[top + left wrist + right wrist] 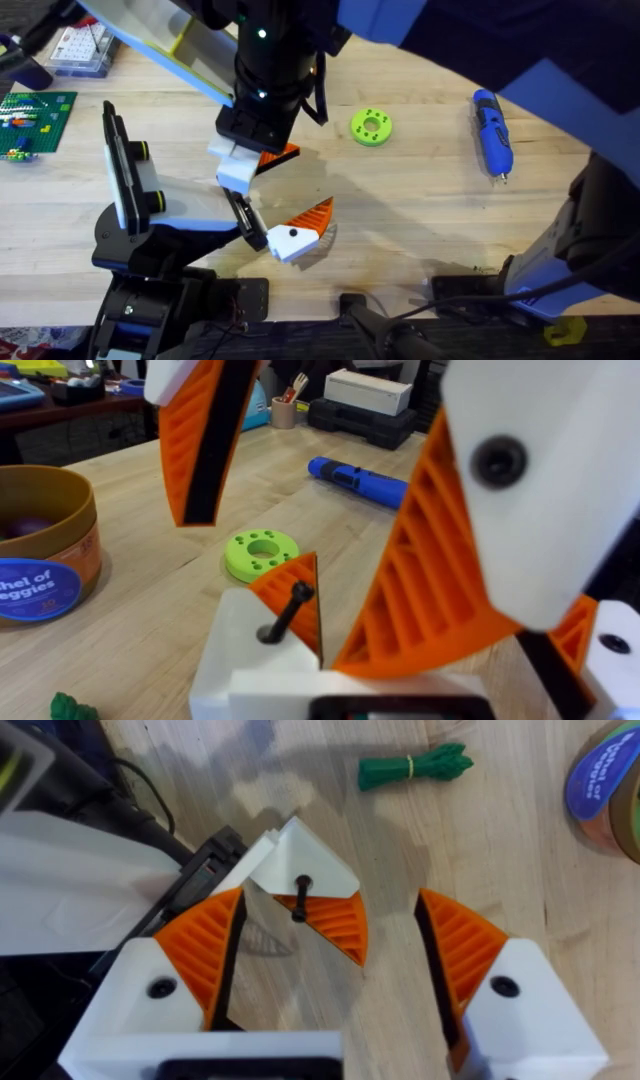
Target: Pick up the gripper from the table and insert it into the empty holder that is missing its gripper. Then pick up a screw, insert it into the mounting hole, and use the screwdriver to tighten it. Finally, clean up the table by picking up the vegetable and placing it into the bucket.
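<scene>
The gripper [300, 860], a white wedge with an orange pad, sits in the black holder [205, 870], and a black screw [300, 895] stands loose in its mounting hole. My right gripper [330, 892] hovers open just above, one finger on each side, holding nothing. In the left wrist view the gripper [265, 660] and a matching finger form my left gripper [440, 590], standing wide apart. The blue screwdriver [491, 130] lies at the table's far right. The dark-green vegetable [415, 768] lies on the wood near the orange-brown bucket [605, 790].
A lime-green ring [371, 126] lies between the holder and the screwdriver. An upright black plate with yellow-ringed knobs [120, 170] stands at the left. A green brick plate [35, 120] and a clear box [80, 45] sit at the far left.
</scene>
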